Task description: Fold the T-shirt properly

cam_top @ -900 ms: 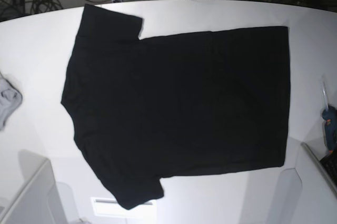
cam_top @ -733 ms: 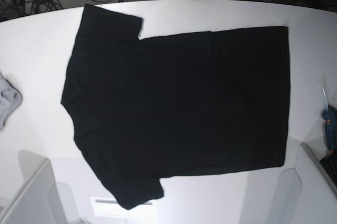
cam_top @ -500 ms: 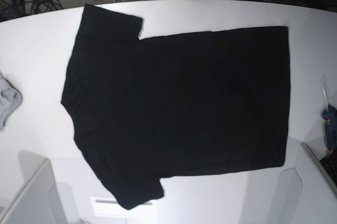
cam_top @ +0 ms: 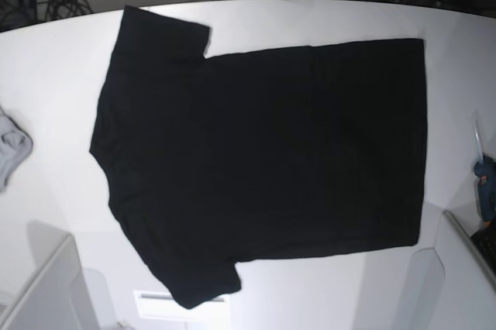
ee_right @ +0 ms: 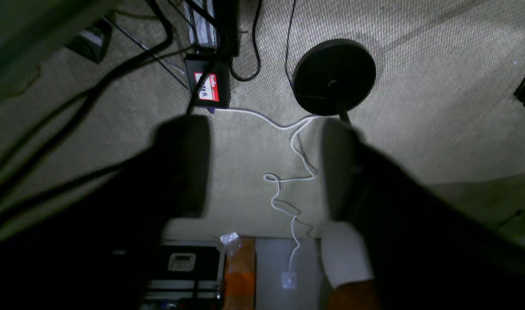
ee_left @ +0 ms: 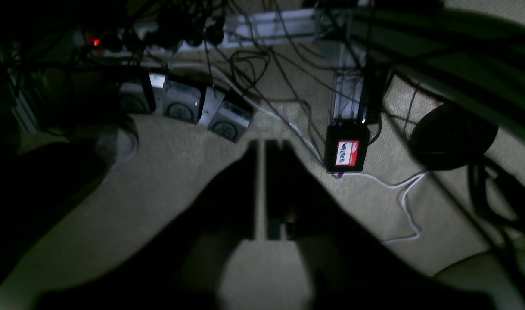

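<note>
The T-shirt [cam_top: 263,163] lies spread flat and plain side up on the white table [cam_top: 54,74], sleeves toward the base view's left, hem toward its right. A small light-grey cloth [cam_top: 9,148] sits well apart at the table's left edge. My left gripper [ee_left: 262,189] is closed over the carpet; my right gripper [ee_right: 266,168] stands wide open, holding nothing.

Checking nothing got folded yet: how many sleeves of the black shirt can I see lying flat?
2. On the T-shirt, one sleeve lies at the far left corner, the other sleeve at the near left edge of the table. None is hidden.
</note>
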